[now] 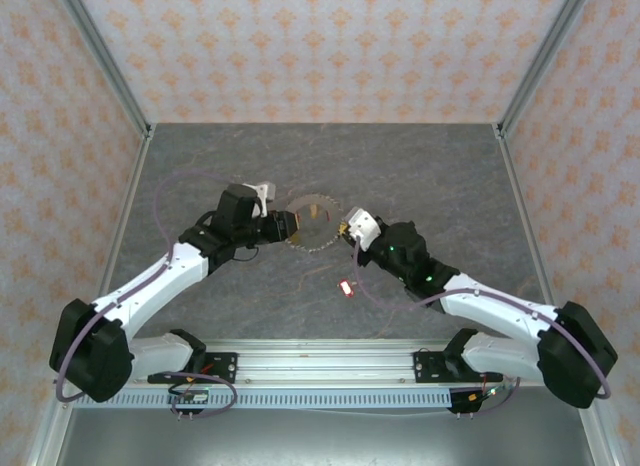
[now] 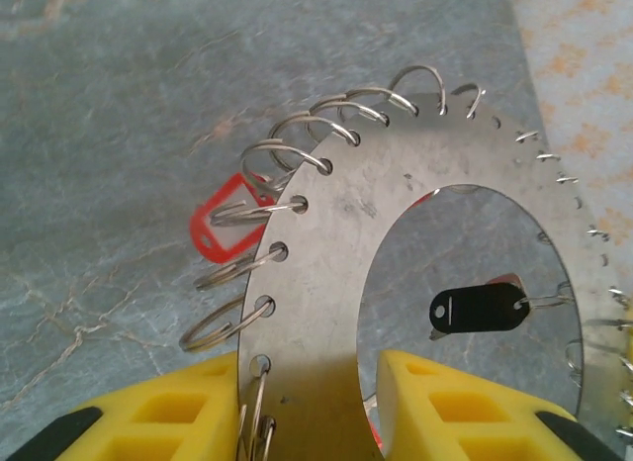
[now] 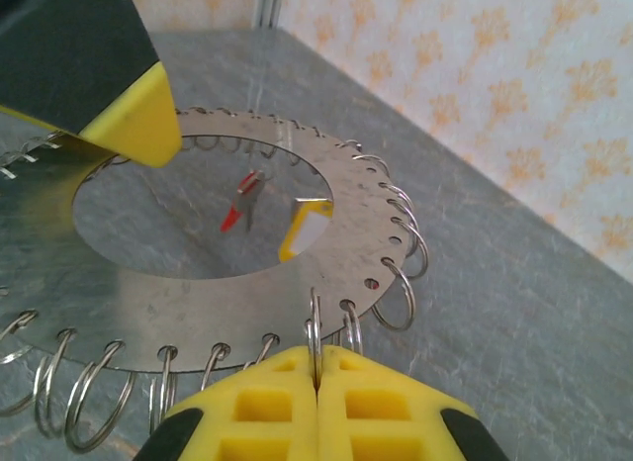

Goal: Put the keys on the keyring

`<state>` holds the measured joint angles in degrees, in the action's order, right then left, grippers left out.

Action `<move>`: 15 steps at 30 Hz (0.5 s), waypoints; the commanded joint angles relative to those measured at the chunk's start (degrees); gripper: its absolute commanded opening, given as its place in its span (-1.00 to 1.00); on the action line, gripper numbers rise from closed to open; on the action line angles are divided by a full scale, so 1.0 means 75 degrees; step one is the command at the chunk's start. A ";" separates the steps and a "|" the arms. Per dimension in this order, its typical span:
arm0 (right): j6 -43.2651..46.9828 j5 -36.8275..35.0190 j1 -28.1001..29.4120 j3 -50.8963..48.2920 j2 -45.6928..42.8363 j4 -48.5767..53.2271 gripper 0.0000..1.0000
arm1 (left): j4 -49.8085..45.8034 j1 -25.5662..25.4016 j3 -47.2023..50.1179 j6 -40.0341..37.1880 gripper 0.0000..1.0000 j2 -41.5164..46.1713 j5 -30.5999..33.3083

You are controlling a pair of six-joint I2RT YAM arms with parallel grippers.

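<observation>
A: How's the room round the keyring point(image 1: 308, 200)?

B: Tight at the sides. My left gripper point(image 1: 288, 226) sits at its nine o'clock, jaws apart astride the plate. My right gripper point(image 1: 344, 229) blocks three, pinched on a wire loop point(image 3: 315, 332).

A: And twelve?

B: Bare table point(image 1: 400, 156) from ten round to two, right up to the back wall point(image 1: 320, 56). I could come in there.

A: Six?

B: A lane between my arms, though a red key point(image 1: 345, 287) lies at five, well apart from the ring. Loops bristle all along the rim.
</observation>
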<state>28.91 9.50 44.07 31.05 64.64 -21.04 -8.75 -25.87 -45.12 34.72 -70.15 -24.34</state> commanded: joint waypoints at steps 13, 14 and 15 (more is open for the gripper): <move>0.0911 -0.0222 -0.0111 0.1258 0.1644 0.0991 -1.00 | 0.1986 -0.0016 0.1384 0.1285 0.25 -0.1068 0.0868; 0.1005 -0.0264 -0.0102 0.1324 0.1680 0.1090 -1.00 | 0.1977 -0.0009 0.1478 0.1306 0.29 -0.1009 0.0952; 0.1171 -0.0350 -0.0072 0.1398 0.1736 0.1235 -1.00 | 0.1932 -0.0020 0.1563 0.1315 0.33 -0.0886 0.1106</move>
<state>34.13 8.71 43.44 39.03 76.82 -14.06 3.92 -25.87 -35.05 43.68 -78.24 -19.99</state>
